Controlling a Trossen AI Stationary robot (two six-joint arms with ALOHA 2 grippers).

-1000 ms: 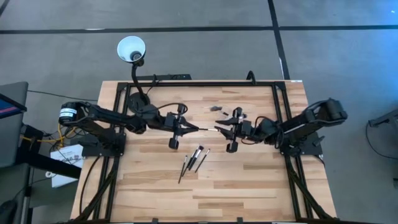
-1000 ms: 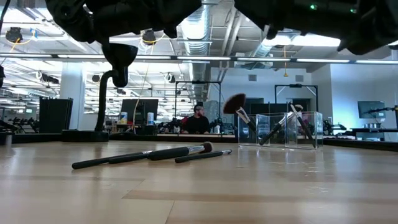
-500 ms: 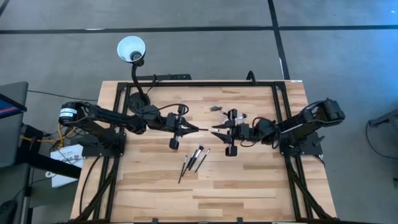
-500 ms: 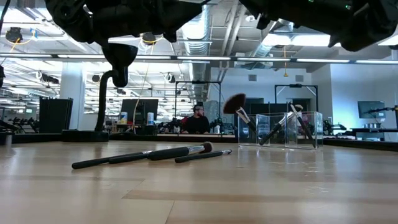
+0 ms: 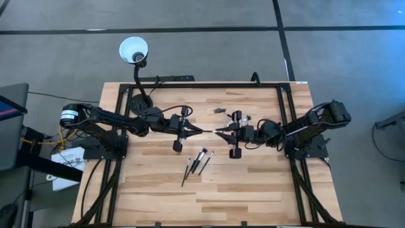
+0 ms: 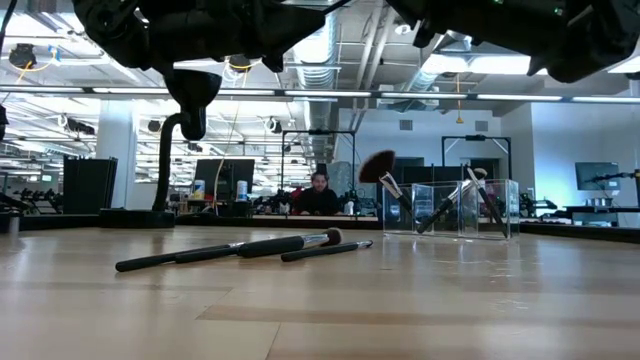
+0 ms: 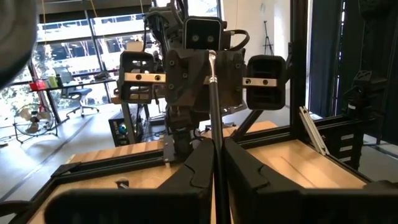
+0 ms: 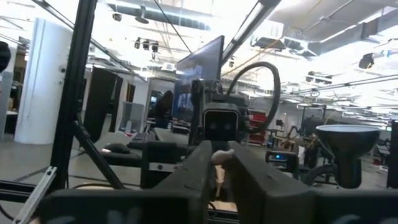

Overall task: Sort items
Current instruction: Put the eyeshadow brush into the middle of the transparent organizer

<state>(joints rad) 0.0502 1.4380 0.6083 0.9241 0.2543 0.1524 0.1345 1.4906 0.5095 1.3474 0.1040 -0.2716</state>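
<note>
A slim brush with a dark handle and silvery ferrule hangs level above the table's middle, spanning my two grippers. My left gripper is shut on its handle, and my right gripper is shut on its pale bristle end. Three more brushes lie flat on the wood nearer the front edge, also seen in the low view. A clear holder toward the far edge has several brushes standing in it, among them a fan-shaped one. My left gripper pinches the brush's dark handle between its two fingers. They come level from the table's left and lie along the brush, which sticks straight out past the fingertips, clear of the table. My right gripper has its two fingers closed on the pale bristle end. It comes from the table's right, slanting slightly upward and in line with the brush, and the tip sits right at the fingertips.
A black gooseneck lamp with a white shade stands at the far left corner. Black frame rails run along the table's far and side edges. Bare wood stretches toward the near edge. A person sits far off in the room.
My right gripper has shut, its fingers closing from either side onto the bristle end of the brush. My left gripper keeps holding that brush still. The brush stays level above the table.
</note>
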